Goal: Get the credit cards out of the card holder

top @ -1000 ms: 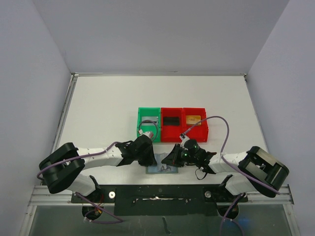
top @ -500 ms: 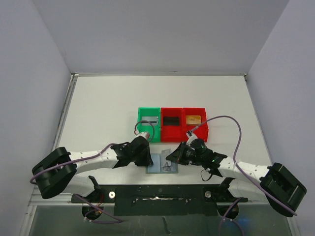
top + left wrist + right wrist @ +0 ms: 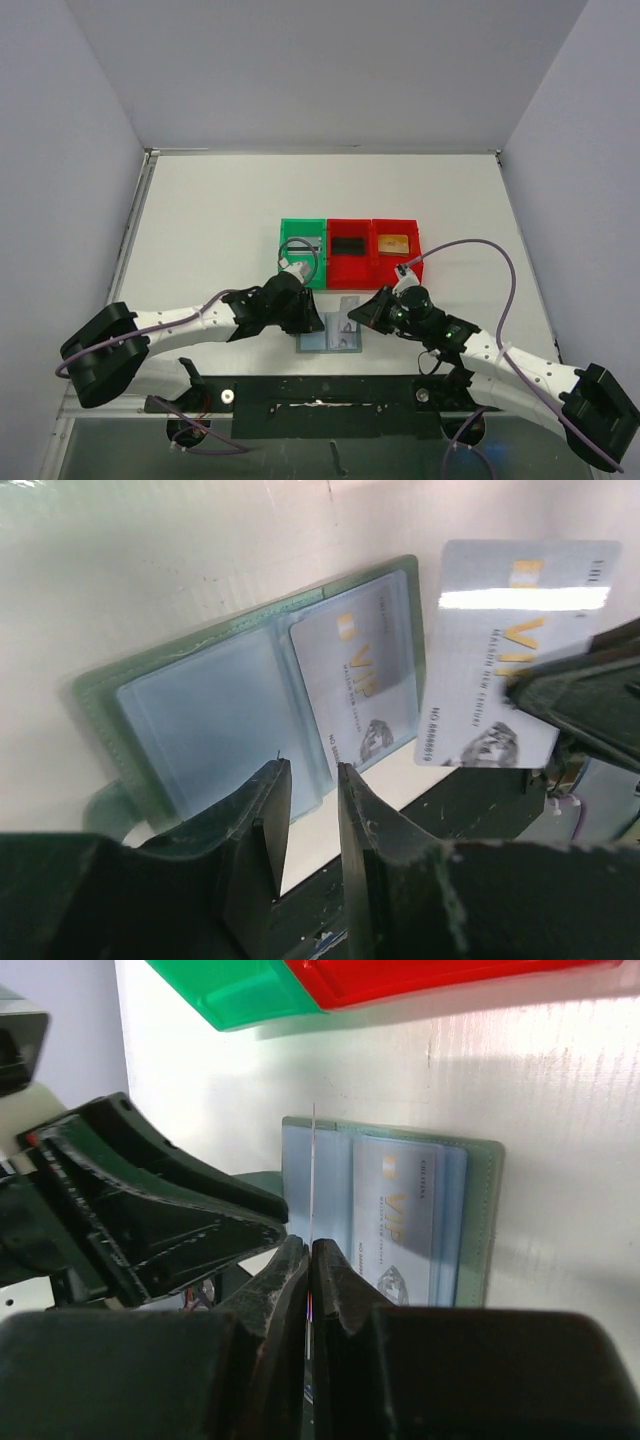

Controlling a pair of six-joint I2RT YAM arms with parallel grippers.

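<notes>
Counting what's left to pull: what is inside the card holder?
One card shows in the card holder; its other pocket looks empty. Anything beneath that card is hidden.

You've got the right gripper (image 3: 310,1252) pinched tight on a card (image 3: 313,1175), which shows edge-on as a thin upright line above the fingertips. Past it the card holder (image 3: 487,1210) lies open flat on the white table (image 3: 560,1080), with a second card (image 3: 405,1225), VIP print, in its right pocket. The black left gripper (image 3: 262,1222) comes in from the left, tip by the holder's left panel. Green bin (image 3: 250,990) and red bin (image 3: 440,972) run along the top edge.
</notes>
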